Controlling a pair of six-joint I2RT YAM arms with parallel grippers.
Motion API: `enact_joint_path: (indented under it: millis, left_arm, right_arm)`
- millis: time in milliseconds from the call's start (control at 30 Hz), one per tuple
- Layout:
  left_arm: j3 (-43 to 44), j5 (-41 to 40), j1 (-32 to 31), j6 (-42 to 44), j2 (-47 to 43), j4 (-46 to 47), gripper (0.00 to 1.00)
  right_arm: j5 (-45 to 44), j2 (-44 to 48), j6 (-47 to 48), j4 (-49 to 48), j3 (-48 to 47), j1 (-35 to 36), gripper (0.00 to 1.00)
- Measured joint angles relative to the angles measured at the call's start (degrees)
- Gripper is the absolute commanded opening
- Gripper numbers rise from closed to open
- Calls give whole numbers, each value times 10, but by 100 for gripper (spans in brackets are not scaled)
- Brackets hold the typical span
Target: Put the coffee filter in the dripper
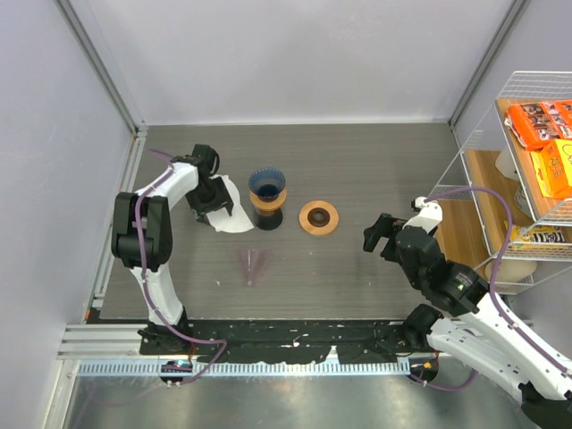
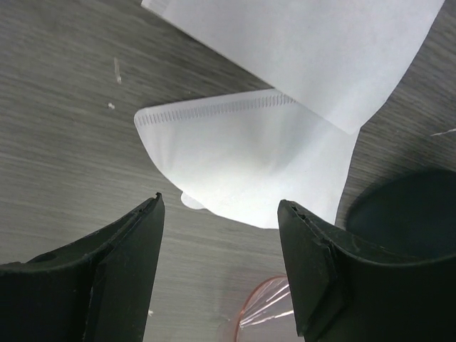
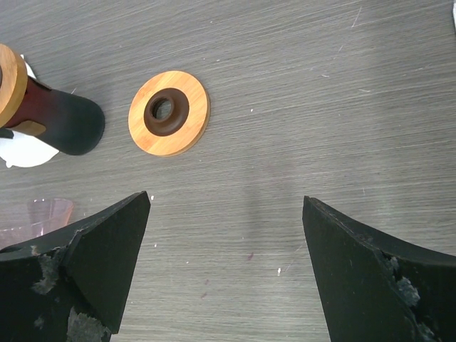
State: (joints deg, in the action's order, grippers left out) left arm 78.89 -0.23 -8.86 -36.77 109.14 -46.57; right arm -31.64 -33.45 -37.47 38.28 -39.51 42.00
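Note:
Two white coffee filters lie overlapping on the table, left of the dripper [image 1: 266, 182]. The dripper is a dark blue cone standing upright on an orange ring base. In the left wrist view the lower filter [image 2: 242, 160] lies flat with its curved edge toward my fingers, and the second filter [image 2: 313, 50] overlaps it from behind. My left gripper [image 1: 211, 202] is open just above the filters [image 1: 234, 214]. Its jaws [image 2: 221, 201] straddle the lower filter's near edge and hold nothing. My right gripper [image 1: 379, 238] is open and empty [image 3: 226, 203] over bare table, right of the dripper.
A flat orange ring [image 1: 319, 217] lies right of the dripper and also shows in the right wrist view [image 3: 169, 112]. A pale pink cone [image 1: 253, 265] lies on its side in front of the filters. A wire shelf [image 1: 527, 179] with orange boxes stands at the right edge.

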Motion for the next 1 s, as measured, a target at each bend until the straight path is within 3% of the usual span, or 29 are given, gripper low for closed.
enact_joint_path:
  millis: [733, 1000]
  left_arm:
    - [-50, -31, -42, -160, 0, -7, 69]
    - [-54, -36, -42, -175, -1, -7, 61]
  right_arm:
    - [-50, 75, 66, 5, -2, 0, 95]
    - [-56, 85, 72, 9, -2, 0, 95]
